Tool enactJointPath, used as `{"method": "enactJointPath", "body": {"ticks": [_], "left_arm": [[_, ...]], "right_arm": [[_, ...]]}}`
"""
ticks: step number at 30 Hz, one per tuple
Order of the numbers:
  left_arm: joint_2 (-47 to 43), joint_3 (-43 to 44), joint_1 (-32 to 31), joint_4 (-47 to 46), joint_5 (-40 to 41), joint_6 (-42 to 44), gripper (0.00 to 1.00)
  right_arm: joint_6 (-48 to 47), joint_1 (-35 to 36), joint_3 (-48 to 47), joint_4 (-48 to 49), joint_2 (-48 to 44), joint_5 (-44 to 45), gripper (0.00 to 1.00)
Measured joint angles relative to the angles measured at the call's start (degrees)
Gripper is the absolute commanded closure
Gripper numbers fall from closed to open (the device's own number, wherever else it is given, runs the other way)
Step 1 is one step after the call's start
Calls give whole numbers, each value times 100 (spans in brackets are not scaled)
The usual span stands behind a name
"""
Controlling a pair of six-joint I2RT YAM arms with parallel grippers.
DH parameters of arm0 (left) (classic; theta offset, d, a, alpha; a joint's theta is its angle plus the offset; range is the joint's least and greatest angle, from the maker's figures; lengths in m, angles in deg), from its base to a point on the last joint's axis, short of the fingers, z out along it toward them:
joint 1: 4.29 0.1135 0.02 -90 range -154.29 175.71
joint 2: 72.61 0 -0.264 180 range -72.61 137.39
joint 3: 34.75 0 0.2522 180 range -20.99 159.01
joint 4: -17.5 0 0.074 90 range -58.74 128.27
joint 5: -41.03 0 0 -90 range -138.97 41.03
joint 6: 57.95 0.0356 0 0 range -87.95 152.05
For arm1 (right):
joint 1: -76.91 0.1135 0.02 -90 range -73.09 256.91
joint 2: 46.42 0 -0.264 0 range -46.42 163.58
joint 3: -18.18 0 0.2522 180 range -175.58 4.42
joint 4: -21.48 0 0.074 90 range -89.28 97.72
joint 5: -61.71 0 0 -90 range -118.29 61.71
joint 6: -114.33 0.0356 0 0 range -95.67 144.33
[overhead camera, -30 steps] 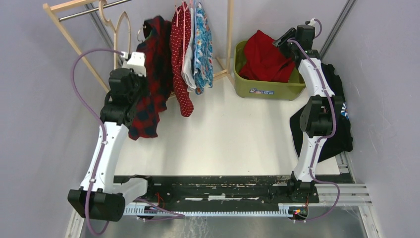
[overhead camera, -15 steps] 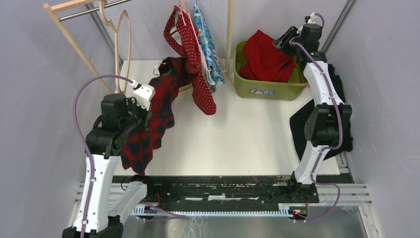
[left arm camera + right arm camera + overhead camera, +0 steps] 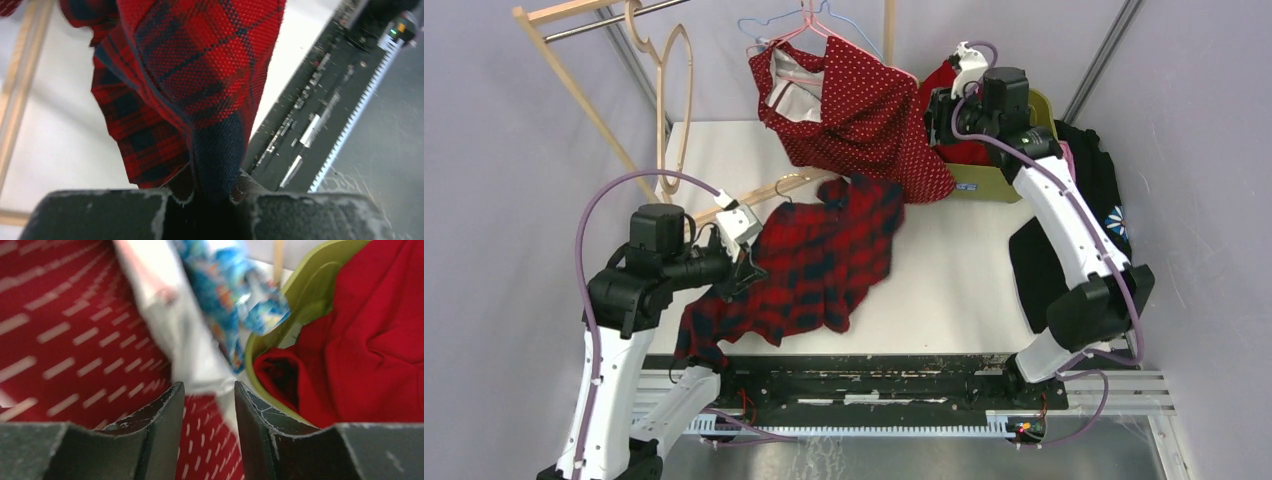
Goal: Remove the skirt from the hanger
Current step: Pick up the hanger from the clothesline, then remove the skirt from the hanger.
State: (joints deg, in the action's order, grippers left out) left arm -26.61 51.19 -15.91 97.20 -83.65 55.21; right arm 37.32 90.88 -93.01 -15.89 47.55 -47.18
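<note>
The red and navy plaid skirt (image 3: 824,260) hangs stretched out above the table, its near end pinched in my left gripper (image 3: 746,268). In the left wrist view that gripper (image 3: 215,189) is shut on a navy fold of the skirt (image 3: 200,65). A thin hanger hook (image 3: 786,182) shows at the skirt's far edge; the rest of the hanger is hidden by cloth. My right gripper (image 3: 936,112) is up beside a red polka-dot garment (image 3: 864,110). Its fingers (image 3: 167,415) stand apart, with dotted and white cloth just past the tips (image 3: 207,390).
A wooden clothes rack (image 3: 564,70) with empty wooden hangers (image 3: 674,90) stands at the back left. A green bin (image 3: 984,185) with red cloth (image 3: 380,350) sits at the back right. A blue patterned garment (image 3: 230,295) hangs by it. Black cloth (image 3: 1084,240) lies at the right edge.
My left arm has pulled back toward the near edge, carrying the plaid skirt away from the rack, above the table. My right arm swung left from the bin. The polka-dot garment swung outward.
</note>
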Motion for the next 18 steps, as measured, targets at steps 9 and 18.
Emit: {"method": "enactJointPath", "body": {"ticks": [9,18], "left_arm": [[236,44,-616,946,-407,905,97],[1283,879,-800,647,339,1443,97]], "right_arm": [[-1036,326,380,-1233,-1300,170,51],[-1320,793,472,-2304,-1775,-201,51]]}}
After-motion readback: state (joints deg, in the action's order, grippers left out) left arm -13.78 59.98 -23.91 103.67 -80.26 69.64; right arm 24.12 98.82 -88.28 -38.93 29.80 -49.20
